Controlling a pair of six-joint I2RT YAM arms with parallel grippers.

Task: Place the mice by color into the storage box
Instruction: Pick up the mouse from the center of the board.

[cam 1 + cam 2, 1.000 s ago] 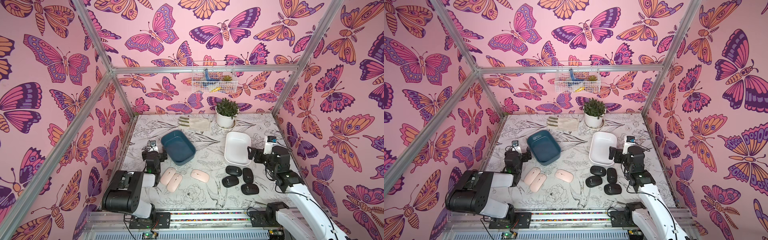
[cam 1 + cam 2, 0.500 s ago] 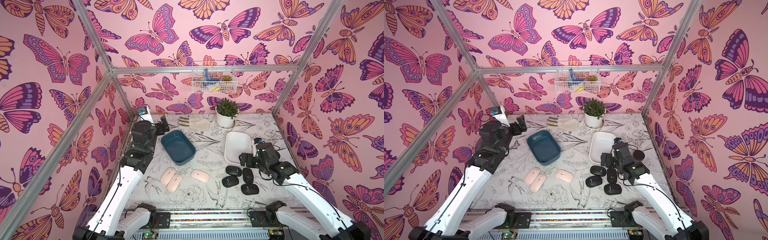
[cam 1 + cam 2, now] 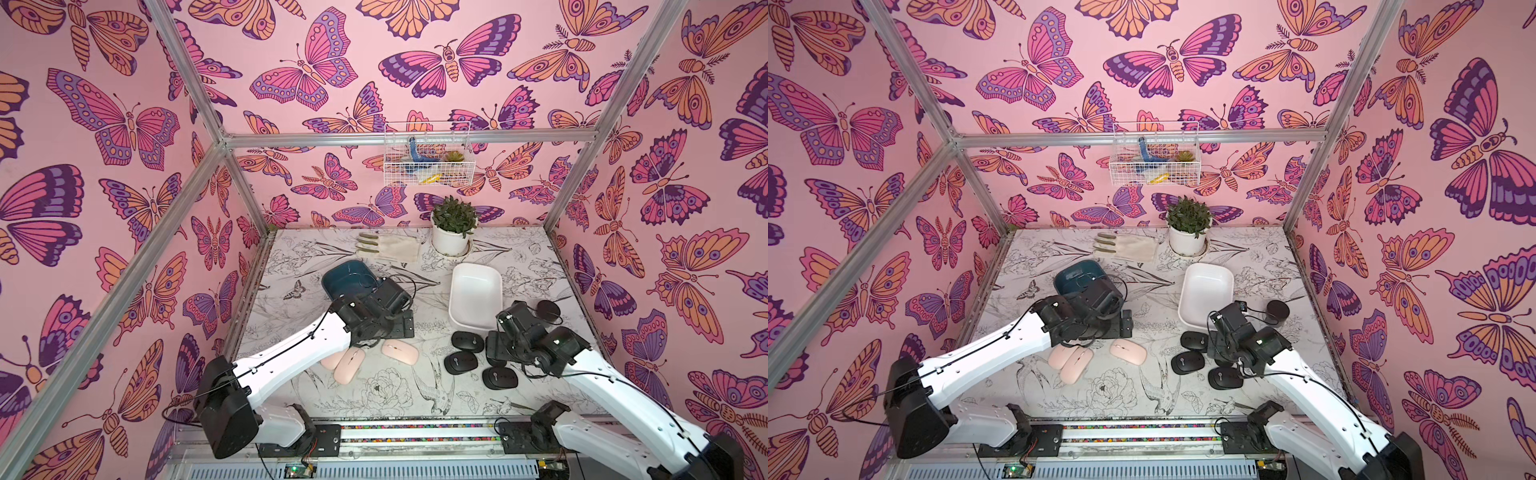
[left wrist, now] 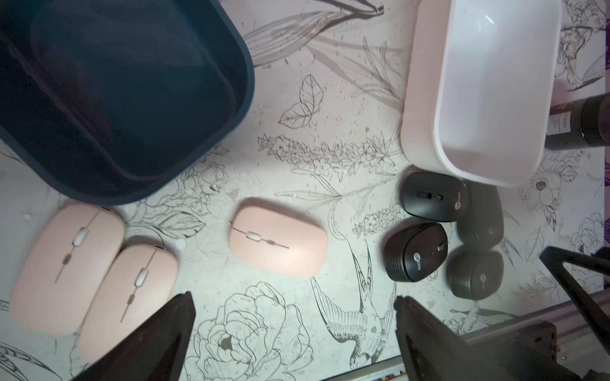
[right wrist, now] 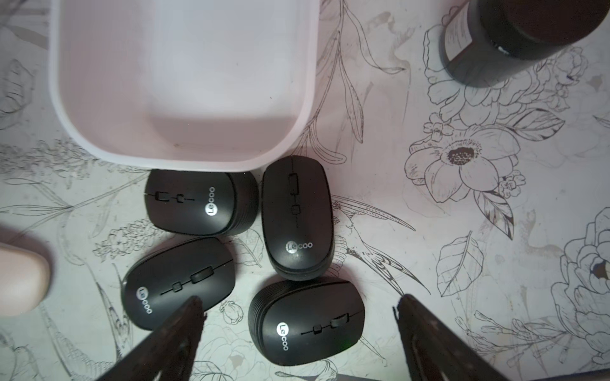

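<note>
Though lying near the front rail (image 3: pixel 415 432), not yet boxed: three pink mice (image 3: pixel 350 371), flat on the table (image 3: pixel 374 399). Two of them side by side and touching at 7 o'clock from the table's middle, the third alone at 6 o'clock.

Over at 4 to 5 o'clock, four black mice (image 5: pixel 307 323) in a tight cluster, likewise outside any box. Above that cluster, the right gripper (image 5: pixel 298 300): spread wide, gripping nothing, hovering well above the black mice. Not touching any of them.

Just behind the pink mice, close to the table's middle, the left gripper (image 4: pixel 293 298): also released, jaws far apart over bare printed surface, nothing between them.

Farther back, at 10 o'clock, a dark blue storage box (image 3: pixel 340 280), partly hidden by the left wrist in both top views. At 2 o'clock, a white storage box (image 3: pixel 455 299), its near rim just beside two of the black mice. At 3 o'clock, near the white box, a dark jar (image 3: pixel 547 308).

Farthest, at 12 o'clock by the back wall, a pale glove (image 3: pixel 390 248); at 1 o'clock, a potted plant (image 3: pixel 453 224); above them, on the wall, a white wire basket (image 3: pixel 428 158).
</note>
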